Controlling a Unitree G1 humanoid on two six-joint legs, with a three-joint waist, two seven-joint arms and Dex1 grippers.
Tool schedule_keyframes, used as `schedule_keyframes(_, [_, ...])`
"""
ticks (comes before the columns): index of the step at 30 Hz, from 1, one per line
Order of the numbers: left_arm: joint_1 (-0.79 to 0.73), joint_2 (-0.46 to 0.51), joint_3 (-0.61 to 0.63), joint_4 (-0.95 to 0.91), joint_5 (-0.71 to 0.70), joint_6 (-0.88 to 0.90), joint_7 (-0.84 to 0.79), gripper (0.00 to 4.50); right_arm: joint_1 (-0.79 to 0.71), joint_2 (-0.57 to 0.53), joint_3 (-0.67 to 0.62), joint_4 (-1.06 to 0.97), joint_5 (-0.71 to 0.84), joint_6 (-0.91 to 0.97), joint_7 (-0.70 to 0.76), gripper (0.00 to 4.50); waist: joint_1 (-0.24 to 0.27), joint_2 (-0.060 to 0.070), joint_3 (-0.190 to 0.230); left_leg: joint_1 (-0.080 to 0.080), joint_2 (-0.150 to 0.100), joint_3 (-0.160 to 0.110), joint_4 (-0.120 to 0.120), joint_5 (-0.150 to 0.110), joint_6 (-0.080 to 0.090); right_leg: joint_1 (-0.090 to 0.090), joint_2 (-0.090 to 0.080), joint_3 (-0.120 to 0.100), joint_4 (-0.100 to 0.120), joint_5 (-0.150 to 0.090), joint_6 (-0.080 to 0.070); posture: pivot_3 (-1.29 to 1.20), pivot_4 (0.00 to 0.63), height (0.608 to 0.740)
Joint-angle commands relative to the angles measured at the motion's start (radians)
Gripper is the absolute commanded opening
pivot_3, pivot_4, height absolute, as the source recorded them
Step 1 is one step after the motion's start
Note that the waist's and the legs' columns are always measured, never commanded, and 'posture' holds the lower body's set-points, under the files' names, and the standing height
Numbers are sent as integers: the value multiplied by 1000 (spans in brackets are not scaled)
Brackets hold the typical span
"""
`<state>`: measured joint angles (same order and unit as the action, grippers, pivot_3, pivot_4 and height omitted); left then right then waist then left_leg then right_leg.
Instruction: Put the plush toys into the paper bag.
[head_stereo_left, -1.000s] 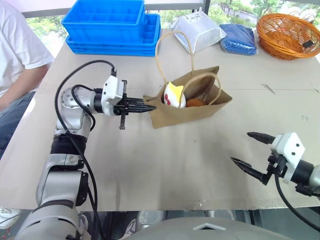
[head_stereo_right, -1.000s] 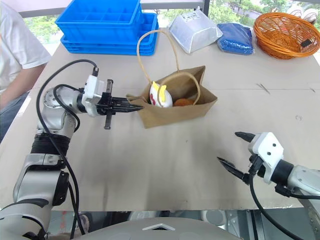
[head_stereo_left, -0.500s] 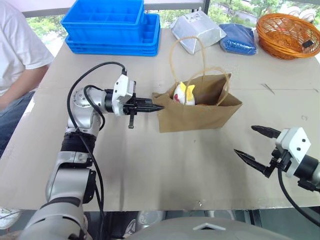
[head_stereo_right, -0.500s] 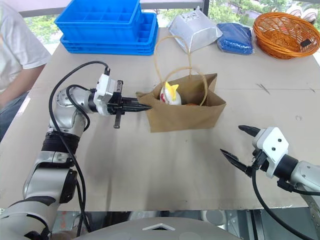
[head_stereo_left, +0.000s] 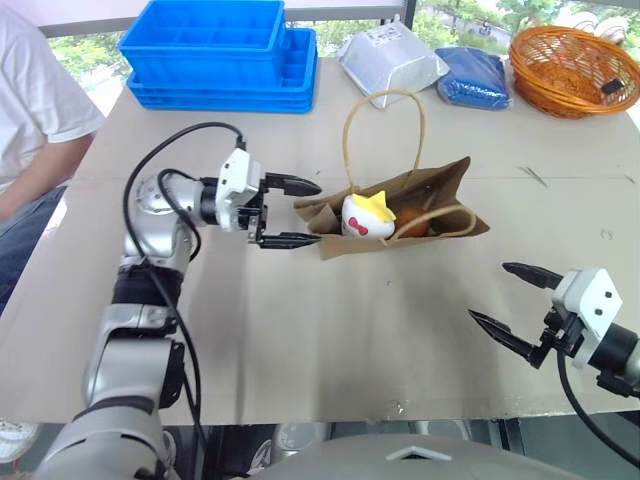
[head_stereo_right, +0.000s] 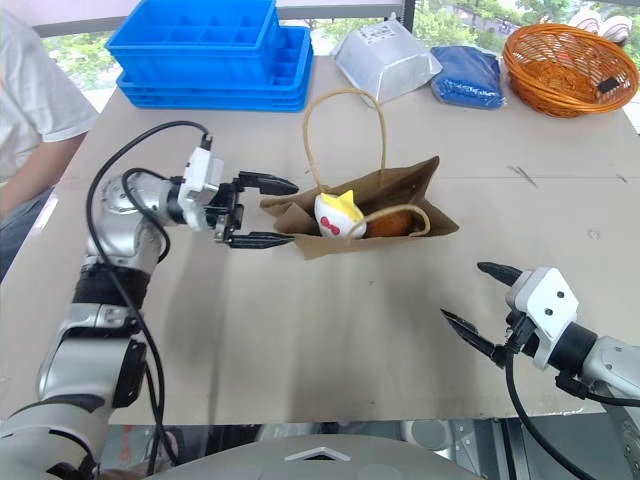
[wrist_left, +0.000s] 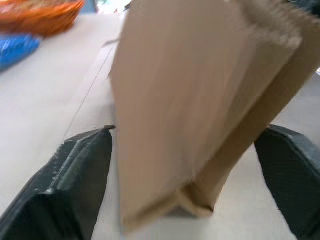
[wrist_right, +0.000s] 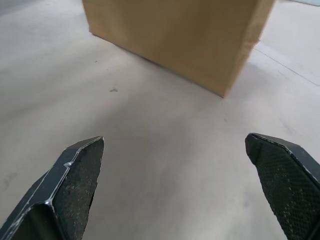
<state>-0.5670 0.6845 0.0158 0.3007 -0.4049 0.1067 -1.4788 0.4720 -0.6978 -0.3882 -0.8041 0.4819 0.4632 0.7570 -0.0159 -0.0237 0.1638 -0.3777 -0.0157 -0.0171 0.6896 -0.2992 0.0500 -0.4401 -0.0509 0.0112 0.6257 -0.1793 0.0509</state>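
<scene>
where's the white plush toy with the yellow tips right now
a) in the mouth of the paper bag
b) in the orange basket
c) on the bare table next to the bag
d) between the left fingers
a: the white plush toy sits in the open mouth of the paper bag, beside the brown plush toy.

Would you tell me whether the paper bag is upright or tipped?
Tipped: the paper bag leans over, its mouth exposing the white plush toy.

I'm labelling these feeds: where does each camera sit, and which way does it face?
Head eyes: look forward and down at the paper bag, both arms showing.
Left wrist: along the left gripper at the bag's end.
Right wrist: along the right gripper, over the table, toward the bag.
All share the bag.
</scene>
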Motion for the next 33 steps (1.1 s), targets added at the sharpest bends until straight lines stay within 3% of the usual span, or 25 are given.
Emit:
schedule_keyframes(1, [92,36,80,-158,-52,108,106,4454,-29,-18,-41,17,21,-13,14,4500,3,0,0,0,0,0,0,0,0,0,0,0,0,0,0,0,150,740])
schedule_keyframes(9, [390,62,214,-452,-130,242,267,4454,-64,-50,-52,91,8,-51,67,4500,11,0,0,0,0,0,0,0,0,0,-2,0,-1,0,0,0,150,740])
schedule_keyframes(17, [764,66,343,-654,-167,322,355,4454,94,-21,-264,144,43,-104,159,4500,28,3,-2,2,0,3,-2,0,-1,1,-3,2,-1,-2,-4,0,150,740])
schedule_keyframes(25, [816,82,315,-651,-137,216,311,4454,152,-22,-270,144,47,-108,185,4500,30,3,-2,7,1,7,-3,0,0,3,-2,4,-1,-5,0,0,150,740])
schedule_keyframes(29, [776,98,259,-611,-27,-14,239,4454,168,-20,-271,121,53,-96,182,4500,30,3,-2,11,1,8,-4,-1,0,6,-1,5,-1,-6,0,0,150,740])
schedule_keyframes(33, [635,69,150,-506,136,-472,182,4454,185,-13,-278,81,66,-77,164,4500,35,3,-3,12,0,8,-4,-1,0,7,-2,5,-2,-4,-2,0,150,740])
